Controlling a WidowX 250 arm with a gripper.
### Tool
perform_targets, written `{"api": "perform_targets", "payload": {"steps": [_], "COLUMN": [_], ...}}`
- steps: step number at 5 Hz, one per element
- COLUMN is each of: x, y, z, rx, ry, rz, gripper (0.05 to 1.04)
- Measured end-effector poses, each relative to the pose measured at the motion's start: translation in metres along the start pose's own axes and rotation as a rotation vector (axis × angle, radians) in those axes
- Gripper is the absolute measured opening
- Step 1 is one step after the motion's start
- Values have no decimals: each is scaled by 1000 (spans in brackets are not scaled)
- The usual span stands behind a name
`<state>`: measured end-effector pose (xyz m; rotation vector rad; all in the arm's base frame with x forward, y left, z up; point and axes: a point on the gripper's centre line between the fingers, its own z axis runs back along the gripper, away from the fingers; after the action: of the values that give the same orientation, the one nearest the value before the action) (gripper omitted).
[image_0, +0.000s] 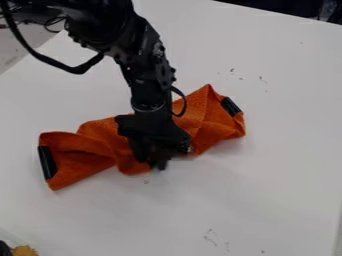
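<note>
The black gripper (159, 162) hangs down over the middle of an orange cloth (93, 142), low against its front edge. The cloth lies rumpled and twisted across the white table, running from lower left to upper right. A black clip (47, 162) sits on its left end, and another black clip (230, 106) on its right end. The gripper and arm hide the cloth's middle, and how the fingers stand is hard to make out.
The white table (267, 190) has small dark marks at its upper right and near the front. At the bottom left corner are a yellow object (25, 250) and something black. Dark cables hang at the upper left.
</note>
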<state>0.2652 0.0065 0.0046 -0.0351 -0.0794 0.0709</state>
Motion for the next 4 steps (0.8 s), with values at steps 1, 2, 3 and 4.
{"api": "perform_targets", "payload": {"steps": [1, 2, 3, 4], "x": [-3, -5, 2, 23], "y": [0, -7, -9, -8], "z": [2, 13, 27, 45], "rx": [15, 34, 47, 70], "ry": [19, 26, 22, -5], "rz": [-1, -6, -11, -65], "gripper": [216, 129, 100, 97]}}
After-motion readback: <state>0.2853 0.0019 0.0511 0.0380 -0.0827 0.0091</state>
